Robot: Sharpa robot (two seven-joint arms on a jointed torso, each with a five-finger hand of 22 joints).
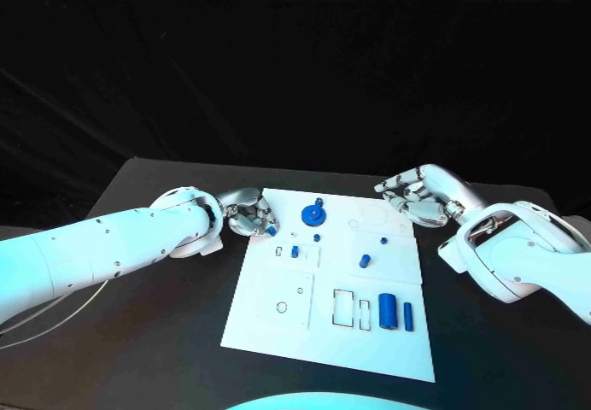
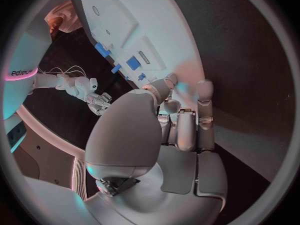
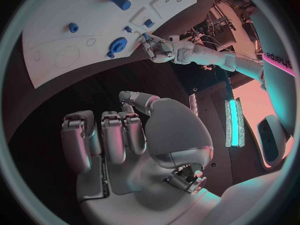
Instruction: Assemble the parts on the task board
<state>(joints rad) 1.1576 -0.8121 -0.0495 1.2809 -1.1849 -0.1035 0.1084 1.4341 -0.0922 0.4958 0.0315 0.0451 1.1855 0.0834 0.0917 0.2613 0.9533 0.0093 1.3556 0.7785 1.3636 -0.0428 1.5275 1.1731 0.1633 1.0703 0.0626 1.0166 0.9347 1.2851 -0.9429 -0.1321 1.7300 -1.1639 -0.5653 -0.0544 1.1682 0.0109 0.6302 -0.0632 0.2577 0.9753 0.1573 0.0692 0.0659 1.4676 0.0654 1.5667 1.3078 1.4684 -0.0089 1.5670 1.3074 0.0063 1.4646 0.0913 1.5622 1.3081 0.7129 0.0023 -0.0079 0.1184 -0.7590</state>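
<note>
The white task board (image 1: 283, 318) lies in the middle of the black table. On it are a blue gear (image 1: 314, 213), several small blue pegs such as one (image 1: 365, 260) mid-board, and a thick blue cylinder (image 1: 388, 311) beside a slim one (image 1: 407, 316). My left hand (image 1: 250, 213) sits at the board's far left corner with its fingers (image 2: 184, 127) curled. A small blue part (image 1: 269, 229) lies right at its fingertips, and contact is unclear. My right hand (image 1: 418, 195) hovers at the far right corner, its fingers (image 3: 103, 135) curled in on nothing.
The board shows outlined slots (image 1: 345, 307) and round recesses (image 1: 282, 306) near its front. Bare black table (image 1: 148, 342) spreads on both sides of the board. The table's far edge runs just behind both hands.
</note>
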